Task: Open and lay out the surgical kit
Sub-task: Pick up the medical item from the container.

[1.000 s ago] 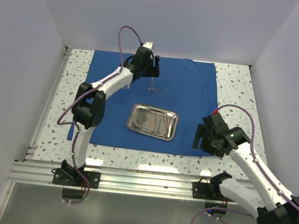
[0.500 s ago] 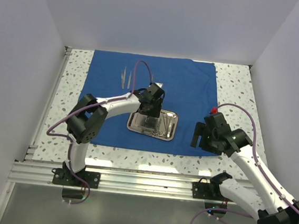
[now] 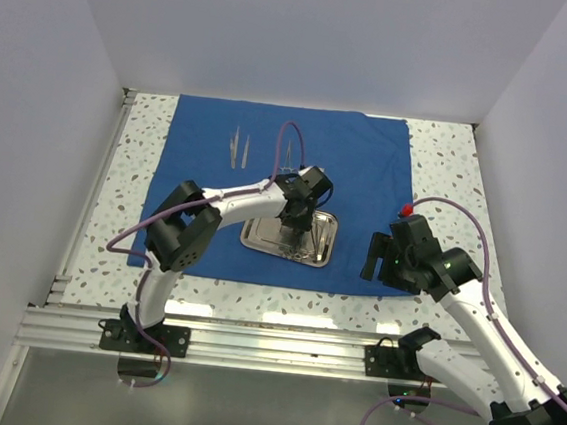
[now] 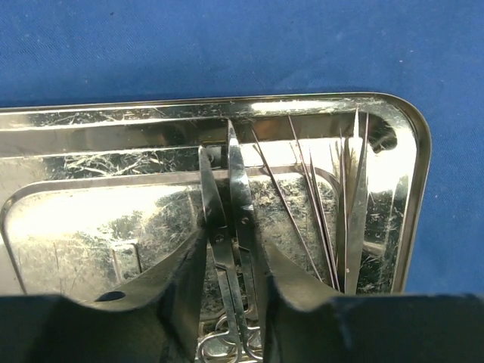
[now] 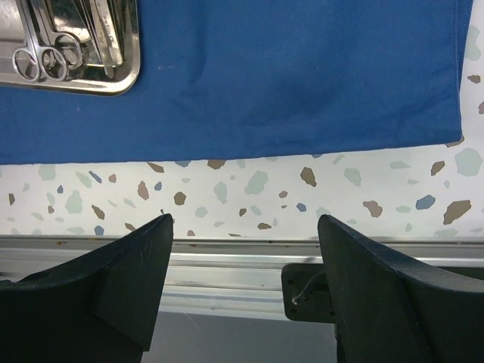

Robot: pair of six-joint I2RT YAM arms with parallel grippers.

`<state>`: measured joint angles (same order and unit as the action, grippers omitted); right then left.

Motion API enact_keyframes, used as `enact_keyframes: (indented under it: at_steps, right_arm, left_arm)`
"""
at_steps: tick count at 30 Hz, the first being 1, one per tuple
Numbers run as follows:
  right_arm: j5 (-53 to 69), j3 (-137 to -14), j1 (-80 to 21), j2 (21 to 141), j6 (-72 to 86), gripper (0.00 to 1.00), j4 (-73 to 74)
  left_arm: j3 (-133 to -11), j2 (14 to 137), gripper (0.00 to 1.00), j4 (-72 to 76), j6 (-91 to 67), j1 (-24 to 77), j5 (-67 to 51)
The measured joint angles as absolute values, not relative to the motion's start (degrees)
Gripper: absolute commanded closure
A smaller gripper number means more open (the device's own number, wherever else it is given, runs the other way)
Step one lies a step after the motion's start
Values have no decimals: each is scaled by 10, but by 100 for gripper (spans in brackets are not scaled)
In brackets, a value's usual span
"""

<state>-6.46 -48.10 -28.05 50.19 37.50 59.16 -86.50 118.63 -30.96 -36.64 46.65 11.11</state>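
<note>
In the steel tray (image 4: 91, 128) on the blue drape (image 3: 370, 151), the scissors (image 4: 231, 197) lie lengthwise between my left gripper's (image 4: 231, 253) narrow-set jaws, blades pointing away. I cannot tell whether they pinch. My right gripper (image 5: 244, 219) hangs open, well apart.

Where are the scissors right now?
In the left wrist view, the scissors lie in the steel tray, flanked by the left pincer, with thin tweezers to their right near the tray's right rim.
</note>
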Motion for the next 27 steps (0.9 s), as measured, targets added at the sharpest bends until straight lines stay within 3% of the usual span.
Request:
enact_keyframes:
  at_steps: [4, 6, 7, 8, 24, 27]
  right_arm:
    - [-65, -481, -281, 501, 375, 19, 592]
    - [-65, -481, -281, 501, 375, 19, 592]
    - [-65, -481, -281, 500, 375, 19, 592]
    - [-65, -481, -281, 500, 375, 19, 592]
    - [-65, -481, -281, 495, 375, 19, 595]
    - [-65, -481, -281, 496, 375, 19, 595]
  left_arm:
    - [-902, 1207, 71, -348, -374, 468, 117]
    - [-920, 1217, 79, -364, -377, 469, 122]
    - [-925, 1220, 83, -368, -379, 469, 124]
    - [-930, 1224, 100, -371, -380, 469, 126]
    - [-1006, 1272, 100, -383, -331, 397, 109]
    - [-1025, 1280, 86, -396, -321, 397, 112]
